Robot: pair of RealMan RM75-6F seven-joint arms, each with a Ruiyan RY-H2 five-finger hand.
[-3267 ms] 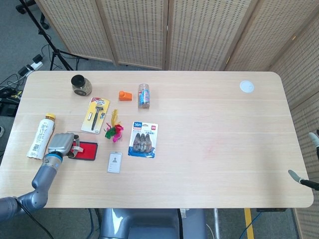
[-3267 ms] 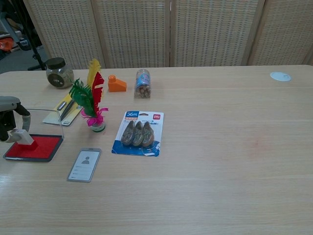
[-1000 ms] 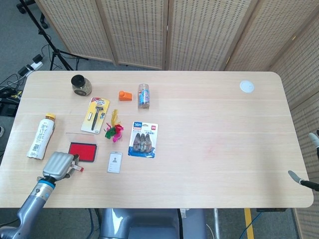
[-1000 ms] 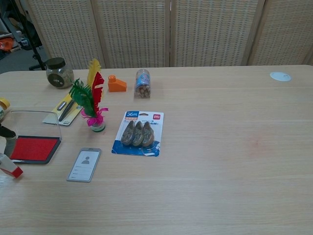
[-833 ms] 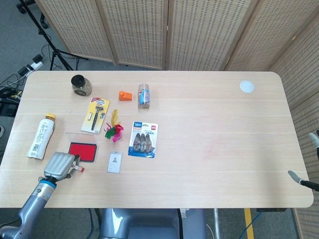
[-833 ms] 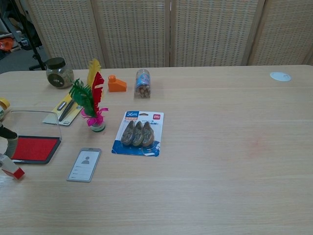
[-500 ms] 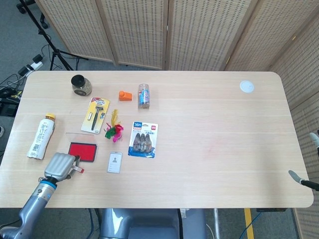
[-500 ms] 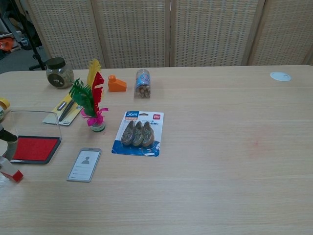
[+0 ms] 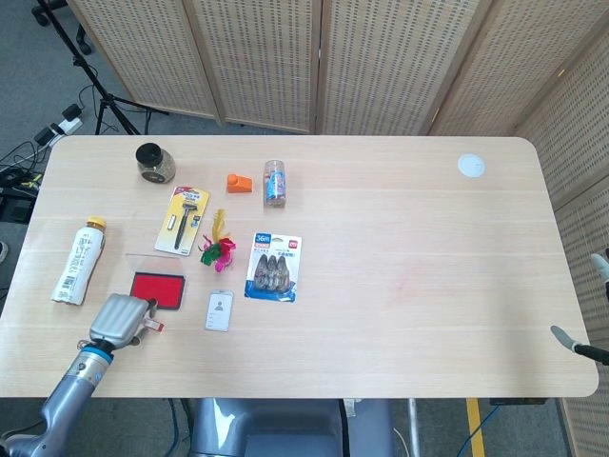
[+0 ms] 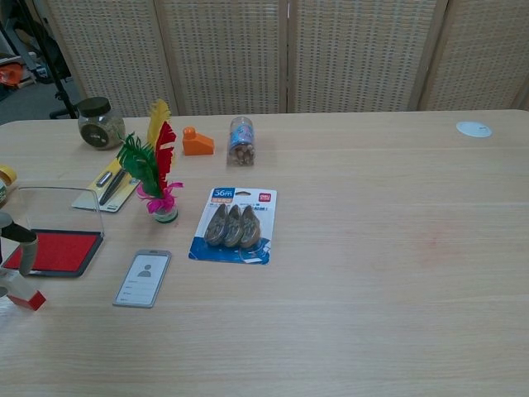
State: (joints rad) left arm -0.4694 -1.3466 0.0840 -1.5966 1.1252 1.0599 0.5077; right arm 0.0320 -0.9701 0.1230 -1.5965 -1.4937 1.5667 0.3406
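Note:
My left hand (image 9: 119, 321) hangs over the table's front left, just in front of the open red ink pad (image 9: 158, 288). It has just let go of a small white stamp with a red base (image 9: 152, 326). In the chest view the hand (image 10: 15, 246) shows only at the left edge, and the stamp (image 10: 29, 299) is low down by the tabletop, beside the ink pad (image 10: 54, 251). Whether the stamp touches the wood I cannot tell. A white ID card (image 9: 219, 311) lies to the right of the stamp. Only the fingertips of my right hand (image 9: 582, 309) show at the right edge, apart and holding nothing.
Behind the ink pad lie a razor pack (image 9: 182, 219), a feather shuttlecock (image 9: 219, 249), a blue hook pack (image 9: 274, 267), a tube (image 9: 78, 262), a dark-lidded jar (image 9: 153, 163), an orange block (image 9: 238, 182) and a small bottle (image 9: 275, 182). A white disc (image 9: 470, 165) lies far right.
My left hand has lifted the stamp off the ink pad and drawn it toward the front edge. In the last second it has shifted slightly right and lower.

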